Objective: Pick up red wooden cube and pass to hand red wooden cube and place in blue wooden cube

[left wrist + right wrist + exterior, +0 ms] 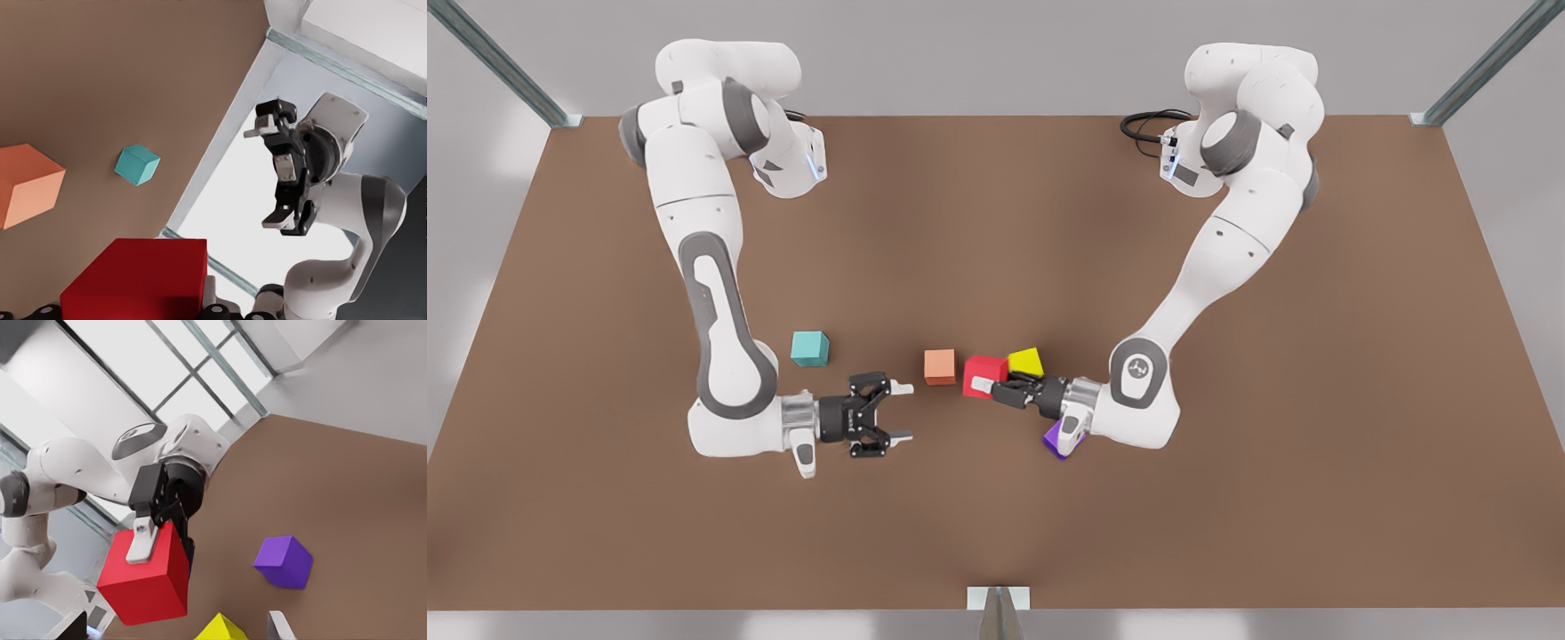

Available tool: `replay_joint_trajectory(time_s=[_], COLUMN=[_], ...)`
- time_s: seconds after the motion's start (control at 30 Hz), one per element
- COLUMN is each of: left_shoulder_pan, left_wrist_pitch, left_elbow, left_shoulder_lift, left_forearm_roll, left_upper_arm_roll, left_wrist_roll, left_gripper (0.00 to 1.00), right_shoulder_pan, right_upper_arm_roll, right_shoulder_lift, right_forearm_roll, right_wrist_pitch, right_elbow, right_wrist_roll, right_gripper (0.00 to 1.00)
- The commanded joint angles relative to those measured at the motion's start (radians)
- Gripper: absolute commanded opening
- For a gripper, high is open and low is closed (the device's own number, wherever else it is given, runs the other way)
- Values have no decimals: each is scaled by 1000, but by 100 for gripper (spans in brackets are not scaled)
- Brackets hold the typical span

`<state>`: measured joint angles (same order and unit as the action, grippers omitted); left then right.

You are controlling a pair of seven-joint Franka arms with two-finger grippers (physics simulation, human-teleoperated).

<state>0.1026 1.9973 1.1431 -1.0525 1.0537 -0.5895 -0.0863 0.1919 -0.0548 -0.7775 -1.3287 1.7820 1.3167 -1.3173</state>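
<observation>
Front view: left gripper [980,386] clamps the red cube [984,373] mid-frame, right gripper [901,412] gaping wide, lower left of it. Sloppy alignment at handover could knock it loose, imo.

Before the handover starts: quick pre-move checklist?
1. Left gripper shut on red wooden cube: ok.
2. Right gripper open, facing the cube: ok.
3. Gap between the two grippers, no contact: ok.
4. Clearance over the orange cube near the handover line: cannot tell.
5. Blue wooden cube standing alone, top bare: ok.
</observation>
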Motion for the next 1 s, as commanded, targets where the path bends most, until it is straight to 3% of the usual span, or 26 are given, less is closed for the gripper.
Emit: replay_joint_trajectory(time_s=[0.0, 0.2, 0.97], left_shoulder_pan=[2, 3, 16], left_wrist_pitch=[46, 48, 72], left_elbow=[0, 0, 0], left_shoulder_lift=[2, 2, 5], left_forearm_roll=[28, 28, 29], left_upper_arm_roll=[-1, -1, -1], left_wrist_roll=[266, 281, 278], left_gripper=[60, 60, 60], right_shoulder_pan=[12, 43, 116], right_upper_arm_roll=[0, 0, -34], right_shoulder_lift=[35, 122, 101], right_forearm_roll=[-27, -142, -293], right_wrist_pitch=[11, 119, 209], right_elbow=[42, 216, 262], right_wrist_roll=[-729, -841, -876], right_gripper=[100, 100, 100])
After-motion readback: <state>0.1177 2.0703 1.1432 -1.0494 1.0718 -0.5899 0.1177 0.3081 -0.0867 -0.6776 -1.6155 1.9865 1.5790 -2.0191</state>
